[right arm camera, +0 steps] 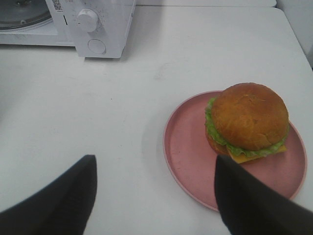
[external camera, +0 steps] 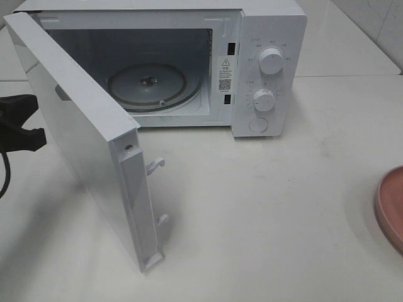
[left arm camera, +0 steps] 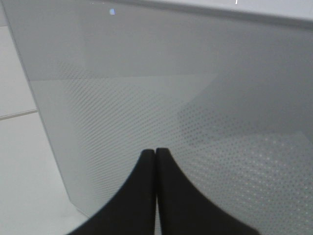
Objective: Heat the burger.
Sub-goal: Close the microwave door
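At the far left, the left end effector (left arm camera: 155, 161) has its fingers pressed together, beside the open door (external camera: 75, 126) of the white microwave (external camera: 271, 38). Its turntable (external camera: 148, 85) sits bare. To the right, the burger (right arm camera: 247, 122) waits on a pink plate (right arm camera: 190, 161) on the desk (external camera: 264, 207); the right end effector (right arm camera: 154, 196), fingers spread apart and holding nothing, hovers near it. Loading, closing and heating remain.

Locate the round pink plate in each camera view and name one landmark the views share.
Exterior high: only an edge of the round pink plate shows, at the right border on the white table.
Left wrist: not in it; the white microwave's open door fills the picture.
Right wrist: the whole plate, carrying the golden-brown burger.
Shared landmark: the microwave's lower round dial.
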You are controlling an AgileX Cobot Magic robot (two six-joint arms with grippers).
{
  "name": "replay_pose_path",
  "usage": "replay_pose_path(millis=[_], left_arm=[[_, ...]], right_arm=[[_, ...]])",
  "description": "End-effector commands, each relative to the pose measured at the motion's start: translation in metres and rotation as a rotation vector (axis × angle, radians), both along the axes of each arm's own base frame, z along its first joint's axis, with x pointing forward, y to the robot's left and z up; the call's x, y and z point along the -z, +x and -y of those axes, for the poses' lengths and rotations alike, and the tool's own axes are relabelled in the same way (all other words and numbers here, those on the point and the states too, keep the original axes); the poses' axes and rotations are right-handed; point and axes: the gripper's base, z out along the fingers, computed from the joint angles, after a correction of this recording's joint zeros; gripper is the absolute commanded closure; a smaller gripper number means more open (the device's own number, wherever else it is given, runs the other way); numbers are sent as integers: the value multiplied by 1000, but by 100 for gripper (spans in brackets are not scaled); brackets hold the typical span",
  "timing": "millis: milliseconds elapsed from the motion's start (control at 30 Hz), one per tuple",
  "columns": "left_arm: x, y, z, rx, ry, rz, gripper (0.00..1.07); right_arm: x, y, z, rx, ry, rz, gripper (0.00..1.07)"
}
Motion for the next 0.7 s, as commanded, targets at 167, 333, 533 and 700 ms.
replay_pose_path(millis=[167, 333, 533, 700], left_arm=[[-4, 10, 28, 63, -37, 39, 107], [-3, 17, 45, 66, -66, 28, 107], [-1, 28, 67, 65, -64, 34, 107], [-1, 38, 85, 41, -82, 39, 107]], right_arm=[[0, -3, 0, 4, -1, 30, 42], [0, -3, 0, 4, -1, 30, 42], [0, -3, 0, 4, -1, 30, 42], [0, -3, 0, 4, -1, 30, 42]])
